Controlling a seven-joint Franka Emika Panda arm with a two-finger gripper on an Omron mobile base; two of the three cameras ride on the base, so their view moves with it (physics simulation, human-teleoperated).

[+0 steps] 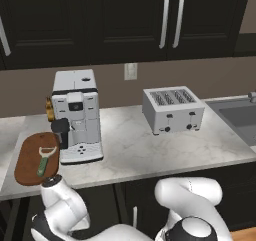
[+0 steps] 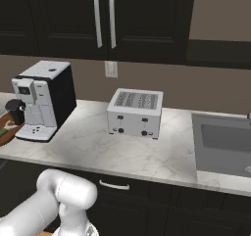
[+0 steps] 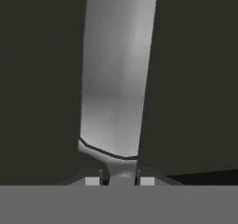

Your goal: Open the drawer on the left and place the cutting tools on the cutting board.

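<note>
The gripper (image 3: 120,180) is very close to a dark flat front, low down under the counter. Its two small fingertips (image 3: 93,181) stand a little apart at the bottom of the hand view. A long silver bar (image 3: 116,79) runs up from the gap between them. The tips sit on each side of the bar's near end, but I cannot tell if they squeeze it or just sit beside it.

In the left base view the white arm (image 1: 65,205) bends down below the counter's front edge, just under the board.

The counter (image 1: 150,150) is pale marble. The board (image 1: 30,160) lies on it at the left end, just left of the coffee machine (image 1: 77,115). It is oval and reddish brown. The peeler (image 1: 45,160) lies on the board, on the side nearest the coffee machine, with its pale head pointing to the wall and its green handle pointing to the front edge.

In the right base view a short silver drawer handle (image 2: 113,185) shows under the counter, below the toaster (image 2: 136,112).

The toaster stands to the right of the coffee machine, well apart from it. The sink (image 2: 223,142) is farther right again. Between the coffee machine and the toaster, on the wall, is an outlet (image 1: 130,71). Above hang black cabinets (image 1: 125,20).
</note>
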